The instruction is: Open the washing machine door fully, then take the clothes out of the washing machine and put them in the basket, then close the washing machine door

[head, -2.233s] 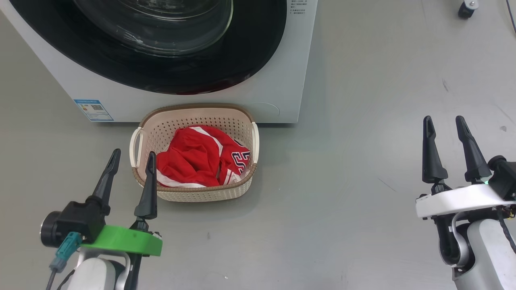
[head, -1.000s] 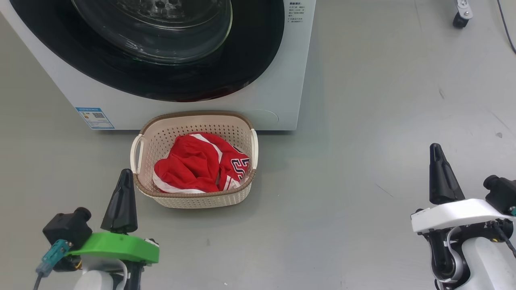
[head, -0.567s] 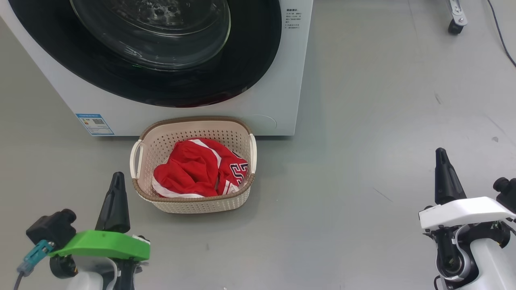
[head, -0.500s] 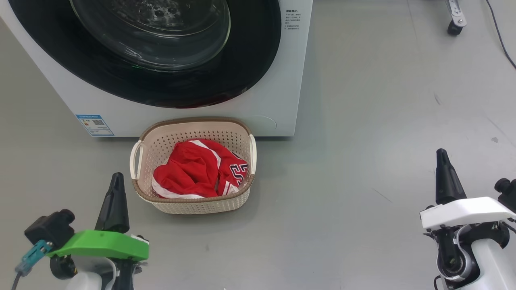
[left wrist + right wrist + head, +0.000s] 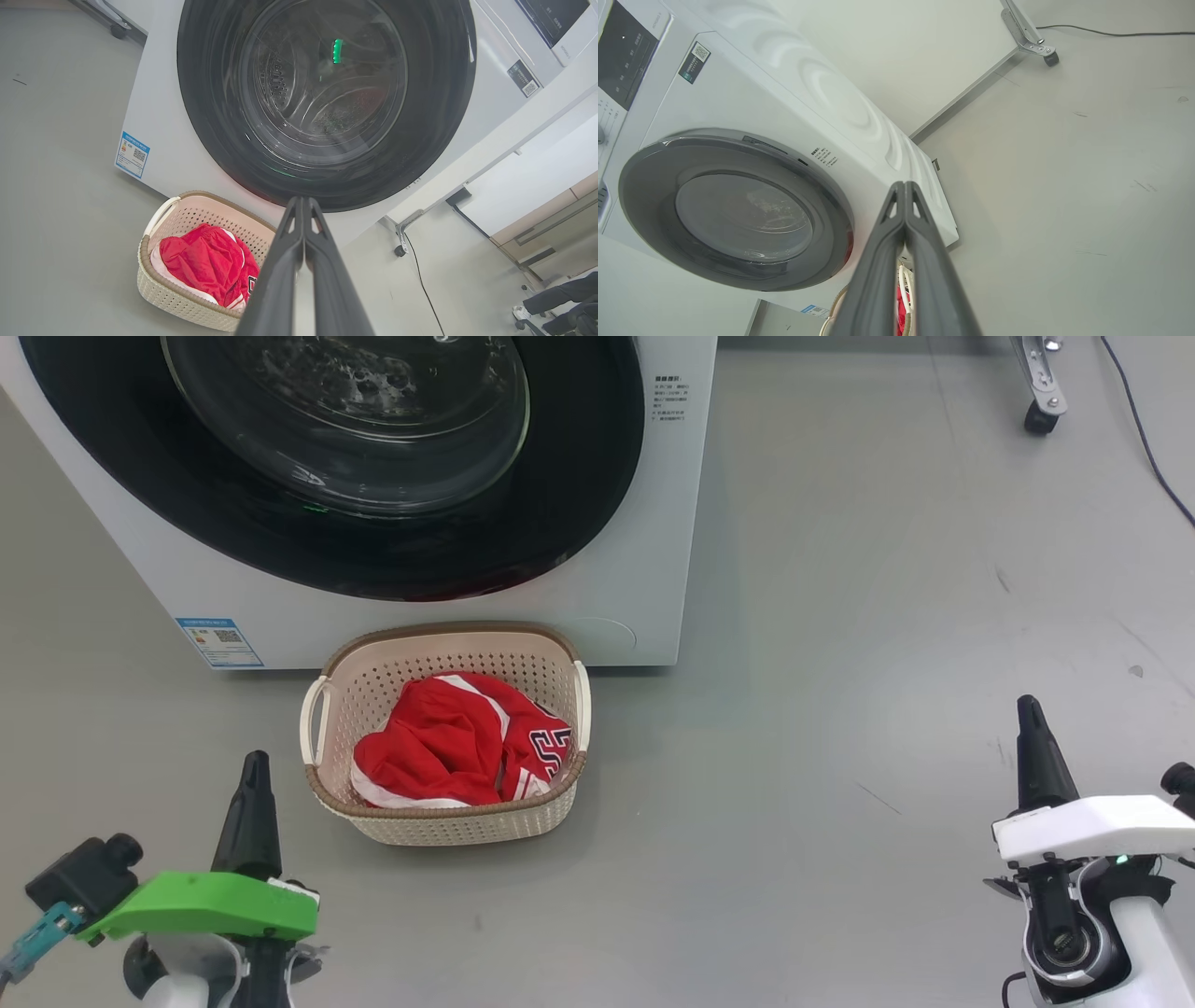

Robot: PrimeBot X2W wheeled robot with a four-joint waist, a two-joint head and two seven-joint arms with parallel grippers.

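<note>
Two seconds ago left gripper (image 5: 252, 762) and right gripper (image 5: 1026, 706) gaped; now both are pressed closed, empty. Basket (image 5: 467, 821) sits on grey floor (image 5: 840, 616) before washer (image 5: 670, 569).

Left hand (image 5: 250, 777) and right hand (image 5: 1031, 728): jaws apart earlier, together now.

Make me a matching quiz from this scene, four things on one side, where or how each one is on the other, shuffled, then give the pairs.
1 washing machine door
2 clothes
3 basket
4 left gripper

A on the floor in front of the washing machine
B fingers together, holding nothing
C closed
D lying in the basket

Pairs: 1-C, 2-D, 3-A, 4-B
</note>
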